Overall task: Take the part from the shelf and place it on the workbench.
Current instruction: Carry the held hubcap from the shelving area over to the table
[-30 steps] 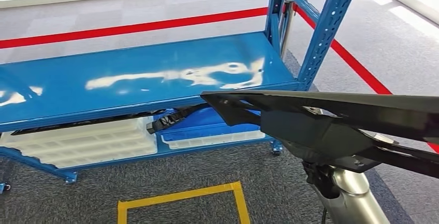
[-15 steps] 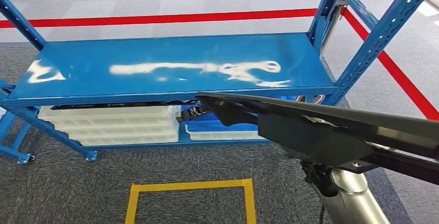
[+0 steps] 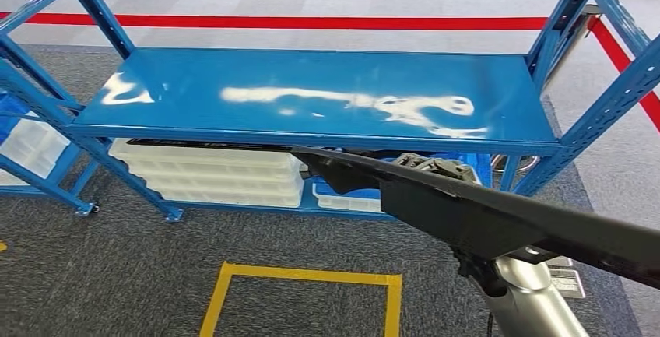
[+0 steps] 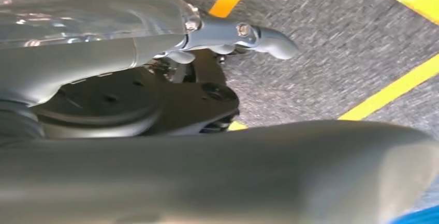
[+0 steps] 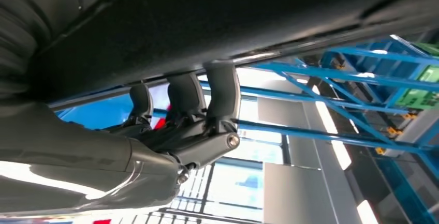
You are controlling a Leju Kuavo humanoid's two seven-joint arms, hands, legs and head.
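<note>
**Long black part carried in front of the blue shelf**

Grey carpet with a yellow floor square (image 3: 300, 302) fills lower left. Blue shelf (image 3: 311, 96) spans the frame's upper half. Right hand (image 5: 186, 115) grasps the black part (image 3: 482, 212) from beneath, lower right. Left hand (image 4: 228, 35) hangs, its state unclear.

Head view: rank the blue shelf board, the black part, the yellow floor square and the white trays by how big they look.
1. blue shelf board
2. black part, enlarged by nearness to the camera
3. yellow floor square and white trays: too close to rank
</note>
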